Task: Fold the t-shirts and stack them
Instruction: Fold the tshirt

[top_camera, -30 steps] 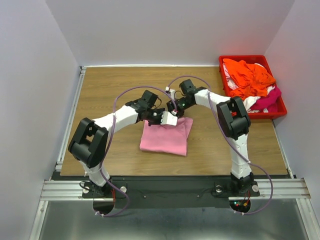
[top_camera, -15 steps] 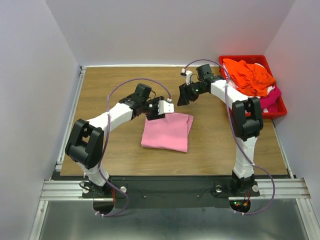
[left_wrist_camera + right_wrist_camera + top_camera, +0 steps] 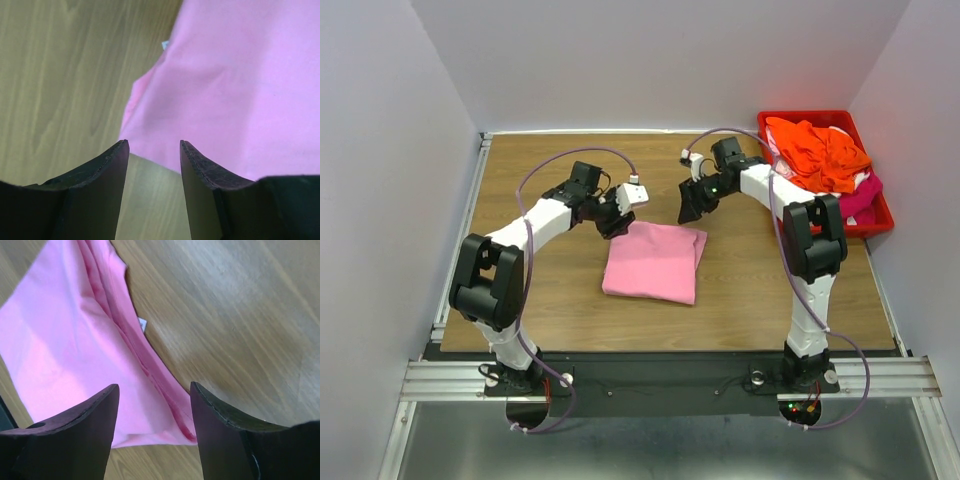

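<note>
Wooden tabletop (image 3: pixel 520 170). Folded pink t-shirt (image 3: pixel 650 265) lies flat near its middle. Red bin (image 3: pixel 800 117) at far right corner holds heaped t-shirts (image 3: pixel 820 155), orange uppermost. Left gripper (image 3: pixel 152 145) and right gripper (image 3: pixel 154 386): jaws spread, empty, over the pink shirt's far corners.

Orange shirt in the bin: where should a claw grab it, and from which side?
Orange shirt: pinch a raised fold near its middle, coming straight down. It lies crumpled on top in the bin, whose walls likely block a side approach. The right claw, open, is nearer.
</note>
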`<state>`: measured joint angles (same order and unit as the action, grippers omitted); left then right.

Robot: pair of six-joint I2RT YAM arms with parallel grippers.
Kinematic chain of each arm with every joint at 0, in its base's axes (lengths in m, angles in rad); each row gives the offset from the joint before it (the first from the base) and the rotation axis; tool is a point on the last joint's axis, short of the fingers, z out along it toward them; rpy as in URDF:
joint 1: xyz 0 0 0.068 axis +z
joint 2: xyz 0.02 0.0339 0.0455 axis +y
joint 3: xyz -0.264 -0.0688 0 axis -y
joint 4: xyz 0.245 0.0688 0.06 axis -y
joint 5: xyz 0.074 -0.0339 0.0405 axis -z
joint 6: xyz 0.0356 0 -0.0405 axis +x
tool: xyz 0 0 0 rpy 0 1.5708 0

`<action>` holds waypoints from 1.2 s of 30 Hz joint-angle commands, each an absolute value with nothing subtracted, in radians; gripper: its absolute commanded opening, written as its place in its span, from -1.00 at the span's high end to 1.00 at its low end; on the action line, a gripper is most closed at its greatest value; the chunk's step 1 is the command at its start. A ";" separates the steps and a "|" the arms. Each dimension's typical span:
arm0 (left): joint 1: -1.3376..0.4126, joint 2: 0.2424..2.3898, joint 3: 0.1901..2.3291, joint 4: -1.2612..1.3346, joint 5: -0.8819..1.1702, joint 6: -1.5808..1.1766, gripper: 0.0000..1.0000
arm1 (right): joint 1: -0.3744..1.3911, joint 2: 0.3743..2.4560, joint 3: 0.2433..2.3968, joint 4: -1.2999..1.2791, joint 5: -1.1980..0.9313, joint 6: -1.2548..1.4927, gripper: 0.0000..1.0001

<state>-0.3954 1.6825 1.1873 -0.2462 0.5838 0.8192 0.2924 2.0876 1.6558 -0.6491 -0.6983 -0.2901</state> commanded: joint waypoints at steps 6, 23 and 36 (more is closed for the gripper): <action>-0.402 1.660 1.065 -0.267 0.684 0.701 -0.13 | 0.295 2.065 1.595 -0.719 -0.644 -0.380 -0.27; -0.403 1.703 0.971 -0.215 0.611 0.557 0.09 | 0.284 2.040 1.700 -0.758 -0.505 -0.425 0.99; -0.351 1.624 1.096 -0.183 0.733 0.486 0.07 | 0.279 2.134 1.690 -0.756 -0.454 -0.485 0.99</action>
